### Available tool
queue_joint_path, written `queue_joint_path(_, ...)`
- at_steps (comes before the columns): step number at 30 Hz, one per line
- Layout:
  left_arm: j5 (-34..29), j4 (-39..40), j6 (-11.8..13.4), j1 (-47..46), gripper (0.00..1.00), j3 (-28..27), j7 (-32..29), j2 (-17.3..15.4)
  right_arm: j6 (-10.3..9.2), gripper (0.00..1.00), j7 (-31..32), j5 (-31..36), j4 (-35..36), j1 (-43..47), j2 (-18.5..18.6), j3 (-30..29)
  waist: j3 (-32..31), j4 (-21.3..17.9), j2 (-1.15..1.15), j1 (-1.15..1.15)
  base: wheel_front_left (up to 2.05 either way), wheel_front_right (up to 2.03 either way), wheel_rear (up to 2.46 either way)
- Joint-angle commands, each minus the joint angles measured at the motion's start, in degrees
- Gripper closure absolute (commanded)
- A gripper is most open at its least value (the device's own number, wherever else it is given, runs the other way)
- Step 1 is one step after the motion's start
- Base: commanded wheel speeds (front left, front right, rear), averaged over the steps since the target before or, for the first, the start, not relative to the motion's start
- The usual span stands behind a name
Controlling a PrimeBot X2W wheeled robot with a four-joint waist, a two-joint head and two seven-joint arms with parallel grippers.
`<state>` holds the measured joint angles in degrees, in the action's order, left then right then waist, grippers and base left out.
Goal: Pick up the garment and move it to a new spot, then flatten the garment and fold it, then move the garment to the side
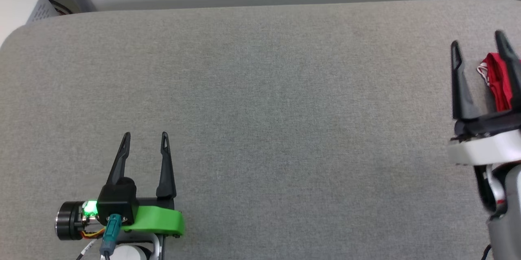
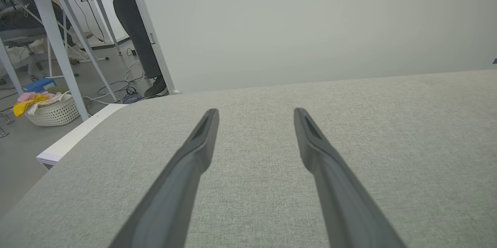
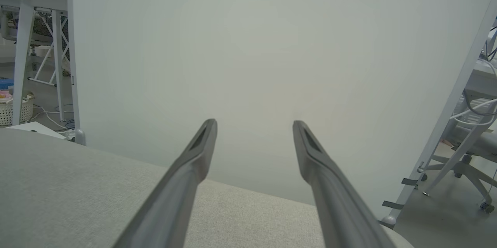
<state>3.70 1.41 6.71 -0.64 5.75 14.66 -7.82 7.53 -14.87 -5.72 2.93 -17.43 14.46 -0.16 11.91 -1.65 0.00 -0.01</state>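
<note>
A bunched red garment with a bit of white trim lies at the far right of the grey table, partly cut off by the head view's edge. My right gripper hangs open above it, one finger crossing in front of the cloth, nothing between its fingers. In the right wrist view the right gripper points past the table's far edge at a pale wall. My left gripper stands open at the lower left over bare table, far from the garment; the left wrist view shows the left gripper holding nothing.
The table's rounded far-left corner drops to a floor with white desk legs, cables and a white basket of cloth. A pale partition stands behind the table. An office chair sits off the right end.
</note>
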Motion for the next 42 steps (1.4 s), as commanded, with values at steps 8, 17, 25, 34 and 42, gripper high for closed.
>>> queue_joint_path(8,0.1,-1.5,-1.4,2.3,0.0,-1.1,0.3,1.2,-0.04,0.0,-0.1,-1.0,-2.2,11.0,-5.5,2.4,-4.5,2.7,0.0,0.01,0.0,0.0,0.0)
queue_joint_path(17,0.4,-3.1,-4.0,5.0,0.0,-1.5,0.3,2.1,-0.04,0.0,-0.1,-1.2,-2.3,20.5,-8.7,1.1,-8.4,3.3,0.0,0.01,0.0,0.0,0.0)
queue_joint_path(25,0.6,-4.1,-5.8,6.4,0.0,-1.6,0.3,2.7,-0.04,0.0,-0.1,-1.7,-1.0,23.7,-9.3,0.4,-10.1,3.7,0.0,0.01,0.0,0.0,0.0)
queue_joint_path(34,0.3,-4.3,-6.6,7.0,0.0,-2.2,0.3,3.2,-0.04,0.0,-0.1,-2.0,-1.0,25.4,-10.0,0.3,-10.6,3.9,0.0,0.01,0.0,0.0,0.0)
queue_joint_path(42,0.3,-4.2,-6.5,6.1,1.0,-2.2,-0.4,2.9,0.0,1.0,0.3,-1.5,-1.2,24.5,-10.0,0.4,-10.7,3.9,0.0,0.01,0.0,0.0,0.0)
